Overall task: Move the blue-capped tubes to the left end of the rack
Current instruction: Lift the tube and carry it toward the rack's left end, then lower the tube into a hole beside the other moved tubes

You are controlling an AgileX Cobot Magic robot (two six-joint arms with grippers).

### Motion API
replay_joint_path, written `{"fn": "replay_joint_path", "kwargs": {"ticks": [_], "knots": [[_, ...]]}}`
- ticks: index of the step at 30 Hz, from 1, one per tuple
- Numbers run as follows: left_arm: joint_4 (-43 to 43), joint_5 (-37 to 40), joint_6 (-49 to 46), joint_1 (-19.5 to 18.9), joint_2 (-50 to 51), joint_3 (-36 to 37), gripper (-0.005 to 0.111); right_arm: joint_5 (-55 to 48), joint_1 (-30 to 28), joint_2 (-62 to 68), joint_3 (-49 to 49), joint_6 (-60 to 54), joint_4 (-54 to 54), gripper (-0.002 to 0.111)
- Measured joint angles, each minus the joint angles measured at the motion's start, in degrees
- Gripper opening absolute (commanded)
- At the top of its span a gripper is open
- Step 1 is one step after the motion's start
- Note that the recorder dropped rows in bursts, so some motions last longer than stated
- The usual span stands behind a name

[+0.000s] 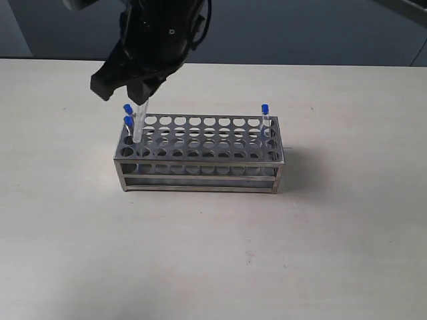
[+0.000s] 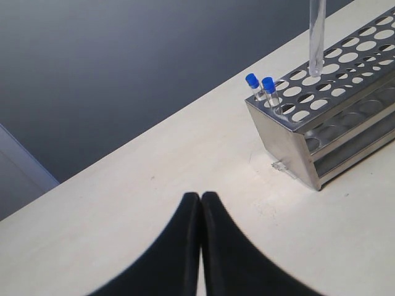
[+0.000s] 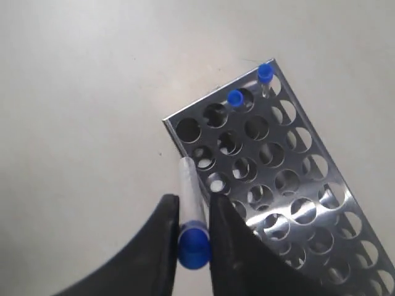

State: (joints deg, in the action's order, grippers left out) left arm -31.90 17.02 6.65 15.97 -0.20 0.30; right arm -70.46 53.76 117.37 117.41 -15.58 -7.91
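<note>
The steel rack [image 1: 200,143] stands mid-table. Two blue-capped tubes [image 1: 127,115] sit in holes at its left end, also seen as two blue caps [image 2: 260,83] [image 3: 235,97]. A third tube [image 1: 265,110] stands in the far right corner. My right gripper [image 1: 133,93] [image 3: 194,213] reaches across to the left end, shut on the fourth tube [image 3: 188,185] just below its cap. That tube [image 2: 316,37] hangs upright with its tip at a hole beside the two seated ones. My left gripper [image 2: 201,197] is shut on nothing, well above the table left of the rack [image 2: 345,74].
The pale table [image 1: 213,253] spreads all round the rack. Its far edge meets a dark wall [image 1: 300,27]. Most rack holes [image 3: 278,179] hold nothing.
</note>
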Motion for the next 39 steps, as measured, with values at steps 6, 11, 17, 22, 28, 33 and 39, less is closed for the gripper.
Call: {"fn": "replay_joint_path", "kwargs": {"ticks": [6, 11, 17, 22, 28, 33, 39], "knots": [[0.0, 0.0, 0.0, 0.0, 0.0, 0.0, 0.001, 0.0, 0.1, 5.4, 5.8, -0.2, 0.1, 0.001], [0.0, 0.0, 0.0, 0.0, 0.0, 0.0, 0.001, 0.2, 0.1, 8.6, 9.7, -0.3, 0.2, 0.001], [0.0, 0.0, 0.0, 0.0, 0.0, 0.0, 0.001, 0.2, 0.1, 11.6, 10.5, -0.6, 1.0, 0.001], [0.0, 0.0, 0.0, 0.0, 0.0, 0.0, 0.001, 0.2, 0.1, 12.7, 10.5, -0.6, 1.4, 0.001], [0.0, 0.0, 0.0, 0.0, 0.0, 0.0, 0.001, 0.4, 0.1, 13.3, 10.7, -0.6, 1.4, 0.001], [0.0, 0.0, 0.0, 0.0, 0.0, 0.0, 0.001, 1.9, 0.1, 15.4, 10.7, -0.6, 0.2, 0.001], [0.0, 0.0, 0.0, 0.0, 0.0, 0.0, 0.001, 5.7, 0.1, 17.5, 10.7, -0.7, -2.0, 0.001]]}}
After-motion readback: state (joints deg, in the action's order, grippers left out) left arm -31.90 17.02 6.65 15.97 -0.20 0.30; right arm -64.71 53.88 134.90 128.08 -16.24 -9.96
